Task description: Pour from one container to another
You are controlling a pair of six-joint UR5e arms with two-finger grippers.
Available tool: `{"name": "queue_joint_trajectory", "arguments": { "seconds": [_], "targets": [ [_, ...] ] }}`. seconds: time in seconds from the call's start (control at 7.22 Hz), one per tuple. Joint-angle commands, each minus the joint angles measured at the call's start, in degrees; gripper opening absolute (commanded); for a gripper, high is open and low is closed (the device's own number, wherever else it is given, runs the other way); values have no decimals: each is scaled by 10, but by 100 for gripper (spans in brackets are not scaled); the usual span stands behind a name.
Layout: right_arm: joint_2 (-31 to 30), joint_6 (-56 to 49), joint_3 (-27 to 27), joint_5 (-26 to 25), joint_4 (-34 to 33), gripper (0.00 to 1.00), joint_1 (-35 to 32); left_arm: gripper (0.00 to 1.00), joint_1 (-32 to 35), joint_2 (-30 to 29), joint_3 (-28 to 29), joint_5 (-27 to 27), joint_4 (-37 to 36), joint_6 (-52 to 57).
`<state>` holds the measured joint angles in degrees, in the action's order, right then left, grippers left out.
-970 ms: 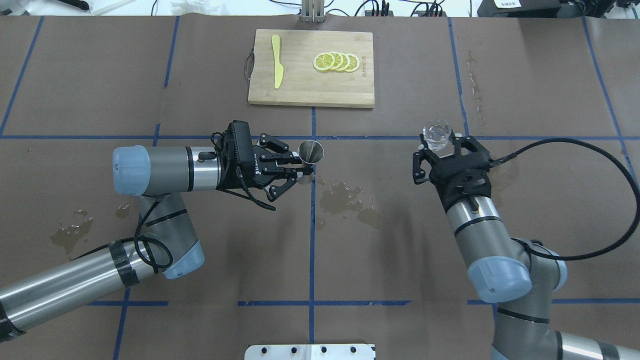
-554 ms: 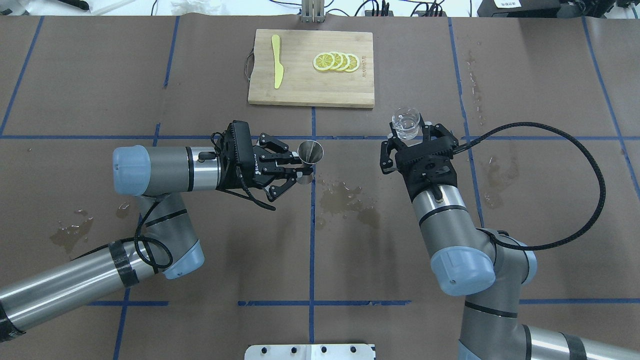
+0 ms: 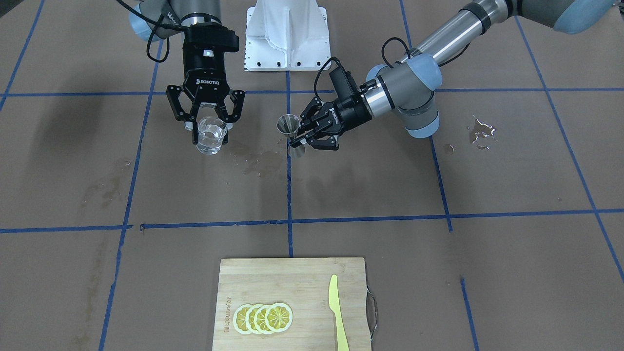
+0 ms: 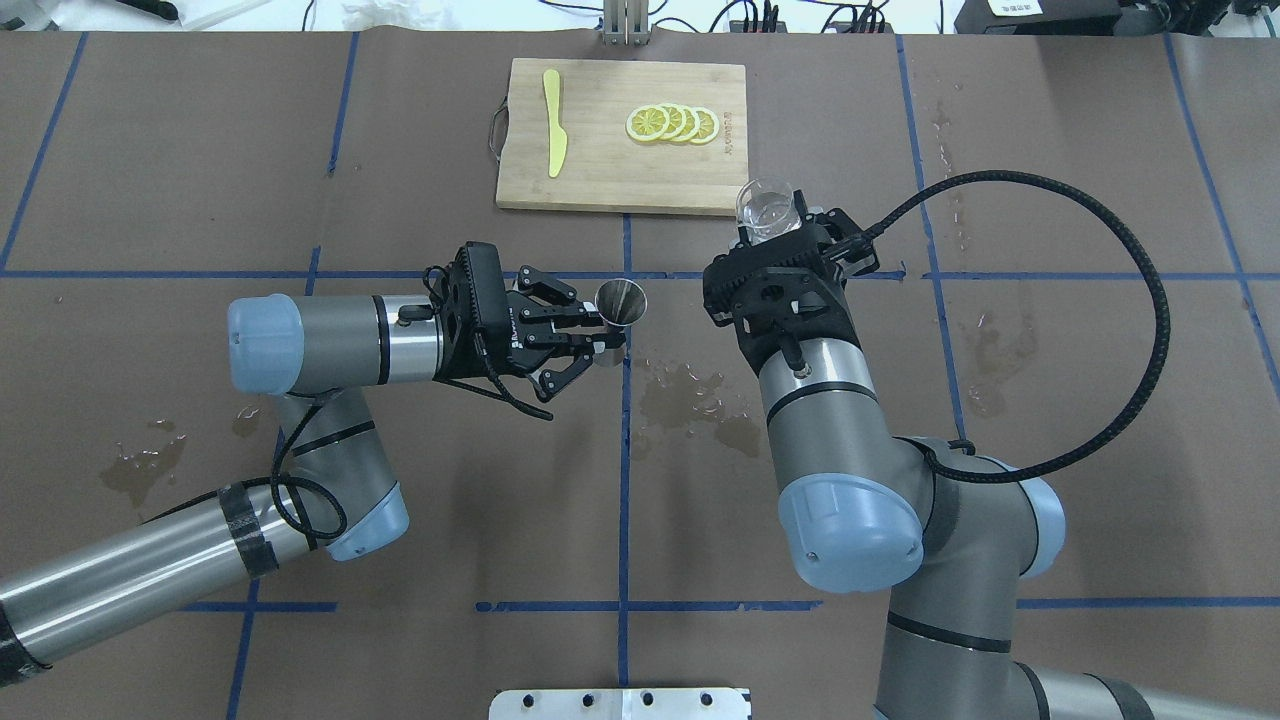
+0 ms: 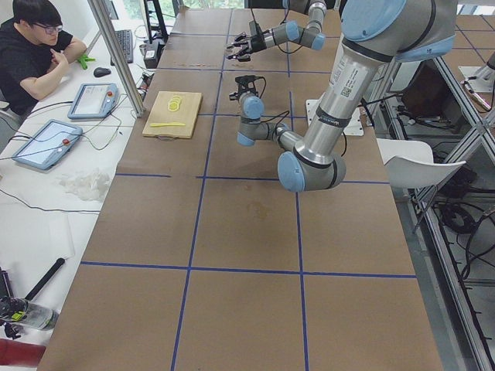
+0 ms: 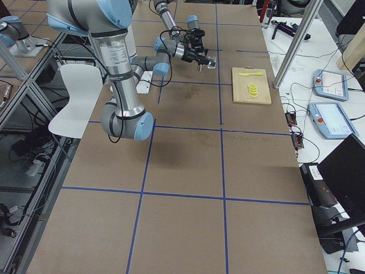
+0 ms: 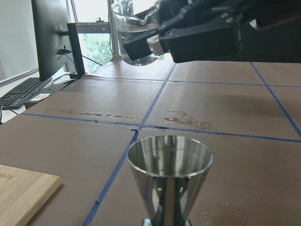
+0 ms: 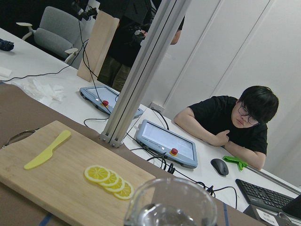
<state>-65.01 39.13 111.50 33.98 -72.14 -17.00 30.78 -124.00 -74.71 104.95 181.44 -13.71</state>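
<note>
Glass beaker (image 4: 766,208), clear and partly filled with clear liquid, is held upright in the right gripper (image 4: 775,225), whose jaws are closed against opposite sides of its wall. In the left wrist view the beaker (image 7: 134,37) hangs well above the table surface. In the overhead view it sits over the table just at the near right corner of the cutting board (image 4: 620,175). The receiving container is a steel double-cone jigger (image 4: 621,302), upright with its open cup facing up, located beside the centre blue tape line (image 4: 626,480) and apart from the beaker, toward the robot's left. The left gripper (image 4: 597,335) approaches horizontally and is clamped on the narrow waist of the jigger. The jigger base does not touch the table. In the front-facing view the beaker (image 3: 211,135) and jigger (image 3: 289,127) stand at about the same depth across the table, with the right gripper (image 3: 210,129) pointing nearly level, away from the robot's base, and the left gripper (image 3: 300,141) angled in from the side. Wet patches (image 4: 690,395) lie on the brown table covering (image 4: 200,180) between the two arms, on the robot's side of the jigger. The cutting board carries a row of overlapping lemon slices (image 4: 672,123) and a yellow knife (image 4: 553,122). A seated person (image 8: 225,122) is visible at a desk beyond the table's far edge.
</note>
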Motion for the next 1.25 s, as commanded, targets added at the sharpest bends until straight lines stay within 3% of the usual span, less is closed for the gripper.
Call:
{"name": "queue_joint_trajectory", "arguments": {
  "seconds": [0.0, 0.28, 1.11],
  "targets": [
    [16, 1, -5, -2, -51, 0, 6, 0, -1, -1, 0, 0, 0, 0],
    [41, 1, -10, -32, -119, 0, 27, 0, -2, -1, -1, 0, 0, 0],
    [54, -56, -25, -77, -121, 0, 60, 0, -3, -1, -1, 0, 0, 0]
  ]
}}
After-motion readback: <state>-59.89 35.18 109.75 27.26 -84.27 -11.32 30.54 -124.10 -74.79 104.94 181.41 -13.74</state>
